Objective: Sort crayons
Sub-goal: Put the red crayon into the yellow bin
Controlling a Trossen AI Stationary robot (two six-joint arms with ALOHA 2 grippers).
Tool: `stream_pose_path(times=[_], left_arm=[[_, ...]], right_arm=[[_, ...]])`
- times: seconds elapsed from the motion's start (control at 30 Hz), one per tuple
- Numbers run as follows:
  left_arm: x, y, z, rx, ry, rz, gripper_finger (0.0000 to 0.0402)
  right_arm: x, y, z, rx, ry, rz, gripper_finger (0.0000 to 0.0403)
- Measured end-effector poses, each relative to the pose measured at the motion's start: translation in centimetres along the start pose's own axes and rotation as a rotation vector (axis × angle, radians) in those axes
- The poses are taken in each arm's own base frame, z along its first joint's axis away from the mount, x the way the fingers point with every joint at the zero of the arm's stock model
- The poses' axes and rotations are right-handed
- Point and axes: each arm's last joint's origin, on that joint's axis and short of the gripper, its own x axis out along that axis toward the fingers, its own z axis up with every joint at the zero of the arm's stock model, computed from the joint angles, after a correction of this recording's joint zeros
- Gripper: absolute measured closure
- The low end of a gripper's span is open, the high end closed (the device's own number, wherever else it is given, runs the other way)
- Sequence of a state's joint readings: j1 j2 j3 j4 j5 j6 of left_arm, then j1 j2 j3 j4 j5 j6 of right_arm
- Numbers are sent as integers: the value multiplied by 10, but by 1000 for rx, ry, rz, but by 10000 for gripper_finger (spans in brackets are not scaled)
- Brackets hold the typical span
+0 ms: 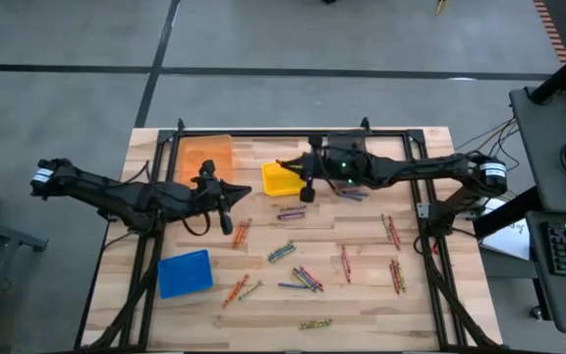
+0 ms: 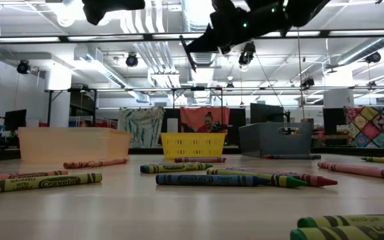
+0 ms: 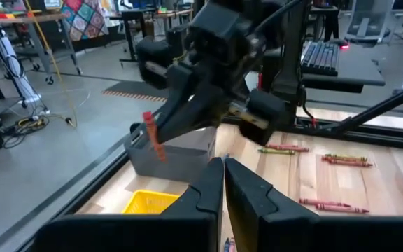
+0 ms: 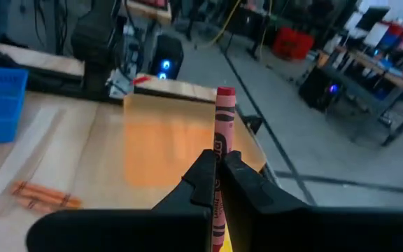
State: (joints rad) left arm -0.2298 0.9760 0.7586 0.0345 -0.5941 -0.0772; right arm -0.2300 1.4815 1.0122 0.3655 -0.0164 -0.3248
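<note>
Several crayons lie flat and scattered on the wooden table, among them a green-blue one [image 1: 281, 253], red ones [image 1: 391, 231] and an orange pair [image 1: 236, 290]. My right gripper [image 1: 285, 165] hangs high above the table over the yellow bin [image 1: 281, 180], shut on a red crayon [image 4: 224, 112]. My left gripper [image 1: 227, 224] is shut and empty, raised above the table left of centre; its joined fingers [image 3: 224, 168] point toward the right gripper. My right gripper pinches the red crayon between its two fingertips, on the wrapped shaft below its upper end [image 4: 219, 150]. The fingers reach in about level from the table's right and lie across the crayon. The crayon [image 3: 151, 136] stands roughly upright, a little tilted, lifted clear of the table.
A blue bin [image 1: 185, 272] stands at the near left, and a grey bin [image 3: 166, 155] sits under the right arm beside the yellow one. A black frame [image 1: 263, 130] runs around the table's far and side edges. Bare wood lies between the crayon clusters.
</note>
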Motion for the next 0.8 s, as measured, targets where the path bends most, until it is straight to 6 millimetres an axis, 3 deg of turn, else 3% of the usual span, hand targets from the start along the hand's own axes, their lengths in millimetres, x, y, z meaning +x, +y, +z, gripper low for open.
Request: stream_pose_path(times=[0.3,0.6,0.8], left_arm=[[-2,1,1,24,-6,-2,402],[-3,0,1,-10,-2,-7,402],[-2,0,1,-10,-1,-7,402]], right_arm=[[28,-15,-33,28,-23,-58,394],[51,-6,-79,84,127,-25,394],[56,-1,-96,90,211,-6,394]])
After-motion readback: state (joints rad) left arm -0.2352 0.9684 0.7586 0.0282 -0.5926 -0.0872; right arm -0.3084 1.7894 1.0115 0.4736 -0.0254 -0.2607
